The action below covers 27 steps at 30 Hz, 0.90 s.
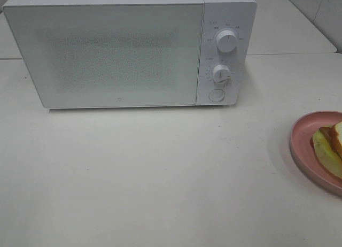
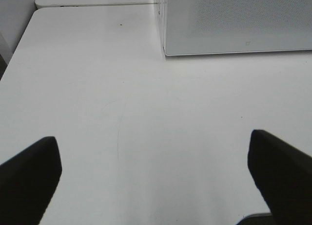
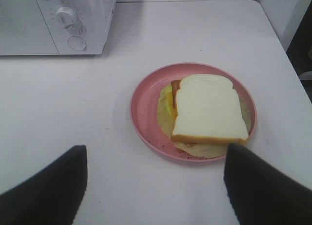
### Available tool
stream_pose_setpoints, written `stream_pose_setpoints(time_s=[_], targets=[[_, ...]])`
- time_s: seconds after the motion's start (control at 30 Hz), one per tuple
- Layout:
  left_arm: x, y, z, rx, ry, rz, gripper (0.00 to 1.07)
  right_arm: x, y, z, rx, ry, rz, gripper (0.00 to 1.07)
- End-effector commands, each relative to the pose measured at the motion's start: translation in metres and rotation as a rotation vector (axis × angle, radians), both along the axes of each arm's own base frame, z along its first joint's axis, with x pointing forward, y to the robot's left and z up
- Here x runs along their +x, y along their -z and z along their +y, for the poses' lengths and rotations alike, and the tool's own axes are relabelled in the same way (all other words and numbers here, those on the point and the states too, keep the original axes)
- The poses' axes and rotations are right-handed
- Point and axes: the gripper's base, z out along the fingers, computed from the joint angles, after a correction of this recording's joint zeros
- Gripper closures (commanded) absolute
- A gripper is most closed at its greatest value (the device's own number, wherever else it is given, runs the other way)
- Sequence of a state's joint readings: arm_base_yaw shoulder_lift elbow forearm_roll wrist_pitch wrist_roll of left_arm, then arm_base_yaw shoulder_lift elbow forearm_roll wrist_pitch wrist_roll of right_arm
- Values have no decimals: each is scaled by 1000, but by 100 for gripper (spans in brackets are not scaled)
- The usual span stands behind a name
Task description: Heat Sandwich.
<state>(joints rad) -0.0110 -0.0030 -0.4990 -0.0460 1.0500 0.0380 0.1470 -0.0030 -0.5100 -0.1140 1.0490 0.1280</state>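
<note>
The sandwich (image 3: 207,112) has white bread, a tan crust and yellow-green filling, and lies on a round pink plate (image 3: 144,108). In the high view the sandwich (image 1: 331,145) and plate (image 1: 302,137) show only partly at the table's right edge. My right gripper (image 3: 155,186) hovers open just short of the plate, with nothing between its fingers. My left gripper (image 2: 155,176) is open over bare table, in front of the microwave's left corner. The white microwave (image 1: 128,49) stands at the back with its door shut. Neither gripper appears in the high view.
The microwave has two knobs (image 1: 227,42) and a round button (image 1: 216,95) on its right panel. A second table (image 1: 288,28) adjoins behind. The table edge (image 3: 287,74) runs close beside the plate.
</note>
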Motion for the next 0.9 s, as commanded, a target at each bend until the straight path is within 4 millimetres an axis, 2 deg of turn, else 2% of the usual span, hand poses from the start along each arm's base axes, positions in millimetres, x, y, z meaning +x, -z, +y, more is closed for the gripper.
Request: stream_pose_setpoints(time_s=[0.03,0.9], targets=[[-3,0,-1,-11,2,-34,7,-3,0,0,0,6,-32,32],[-3,0,-1,-11,2,-33,7,-3,0,0,0,6,-32,32]])
